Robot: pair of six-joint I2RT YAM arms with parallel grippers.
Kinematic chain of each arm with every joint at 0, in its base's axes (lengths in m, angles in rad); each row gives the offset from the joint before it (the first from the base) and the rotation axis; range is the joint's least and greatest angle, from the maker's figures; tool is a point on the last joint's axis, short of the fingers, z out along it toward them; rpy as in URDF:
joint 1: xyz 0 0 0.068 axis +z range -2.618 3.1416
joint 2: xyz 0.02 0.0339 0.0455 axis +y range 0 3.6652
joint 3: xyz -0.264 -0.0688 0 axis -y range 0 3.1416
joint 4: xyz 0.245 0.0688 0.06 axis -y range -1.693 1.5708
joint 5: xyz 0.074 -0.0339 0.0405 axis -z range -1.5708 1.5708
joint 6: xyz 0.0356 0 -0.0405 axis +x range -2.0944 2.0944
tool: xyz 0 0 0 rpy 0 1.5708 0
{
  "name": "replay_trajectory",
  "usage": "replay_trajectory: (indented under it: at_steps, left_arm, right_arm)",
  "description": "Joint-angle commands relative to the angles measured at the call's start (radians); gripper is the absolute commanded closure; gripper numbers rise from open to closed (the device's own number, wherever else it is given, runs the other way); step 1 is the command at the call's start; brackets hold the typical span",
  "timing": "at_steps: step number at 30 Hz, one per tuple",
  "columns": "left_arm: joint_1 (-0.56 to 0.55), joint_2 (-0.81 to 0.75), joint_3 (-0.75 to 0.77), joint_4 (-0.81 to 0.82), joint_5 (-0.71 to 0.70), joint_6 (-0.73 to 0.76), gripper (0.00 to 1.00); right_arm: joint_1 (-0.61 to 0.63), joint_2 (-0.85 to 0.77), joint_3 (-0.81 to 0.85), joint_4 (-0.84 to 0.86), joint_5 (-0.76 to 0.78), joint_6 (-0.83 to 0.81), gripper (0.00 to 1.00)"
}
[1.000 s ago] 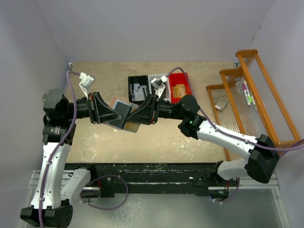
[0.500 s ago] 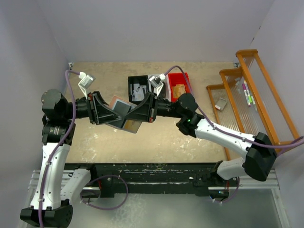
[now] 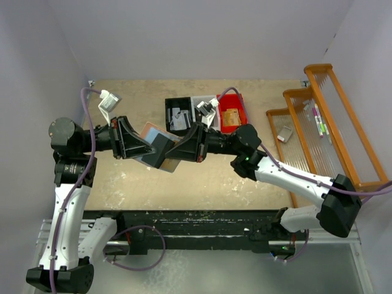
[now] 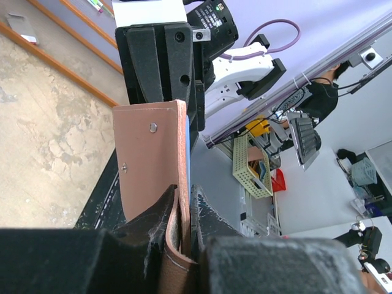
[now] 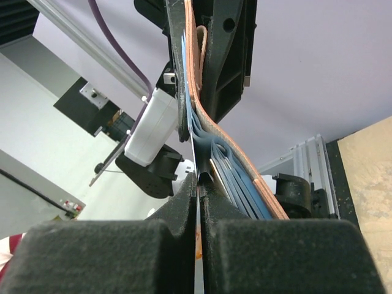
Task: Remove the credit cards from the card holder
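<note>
The left tool [image 4: 184, 211] is pinching the card holder [image 4: 150, 159] above the table [image 3: 208, 184]. The right tool [image 5: 199, 191] is pressing together on one credit card [image 5: 195, 162]. If the pull is going crooked, the thin card could be slipping out.

Enclosure: plain pale lavender walls [image 3: 202, 37] on three sides, evenly lit, shadows soft. Work surface: mottled tan tabletop [image 3: 202, 180], scuffed pale in patches. Right side: stepped orange wooden rack [image 3: 352, 131] with ribbed clear panels. Far middle: black plastic bin [image 3: 168, 115] and red plastic bin [image 3: 241, 101]. Near edge: black mounting rail [image 3: 202, 222], silver aluminium frame [image 3: 46, 231] at its left. Left wrist view, beyond the table: pale green perforated basket [image 4: 251, 168].
</note>
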Motion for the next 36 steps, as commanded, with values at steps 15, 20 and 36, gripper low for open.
replay_trajectory:
  at_steps: [15, 20, 36]
  left_arm:
    - [-0.001, -0.016, 0.045, -0.122, -0.020, 0.157, 1.00]
    - [-0.001, -0.013, 0.058, -0.177, -0.021, 0.199, 1.00]
    - [-0.001, 0.003, 0.104, -0.308, -0.032, 0.330, 0.92]
  right_arm:
    - [-0.007, -0.027, -0.005, 0.066, 0.060, 0.003, 0.64]
    - [-0.006, -0.002, -0.003, 0.047, 0.047, 0.017, 0.85]
    - [-0.163, -0.192, -0.019, -0.375, -0.057, -0.174, 1.00]
